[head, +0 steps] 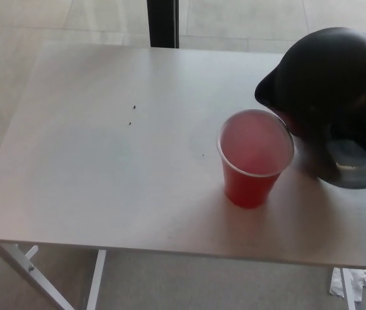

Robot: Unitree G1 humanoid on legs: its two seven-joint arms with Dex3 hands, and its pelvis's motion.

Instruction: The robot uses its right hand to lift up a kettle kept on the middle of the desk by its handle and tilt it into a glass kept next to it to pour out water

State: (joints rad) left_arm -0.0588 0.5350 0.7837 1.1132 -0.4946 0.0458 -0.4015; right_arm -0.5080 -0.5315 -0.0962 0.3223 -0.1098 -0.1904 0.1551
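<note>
Head view: a pale white desk over a tiled floor. A red plastic cup stands at the 4 o'clock side; a glossy black plastic kettle tilts at 3 o'clock, spout just above the cup's rim. No hand or readable label shows, so finger state cannot be told

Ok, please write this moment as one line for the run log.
kettle: lifted, tilted toward red cup | water stream: none visible | hands: not in view

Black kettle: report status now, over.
Neither hand in view. Black plastic kettle tilted, spout above the red plastic cup. No water stream visible. White desk: nothing obstructing.
</note>
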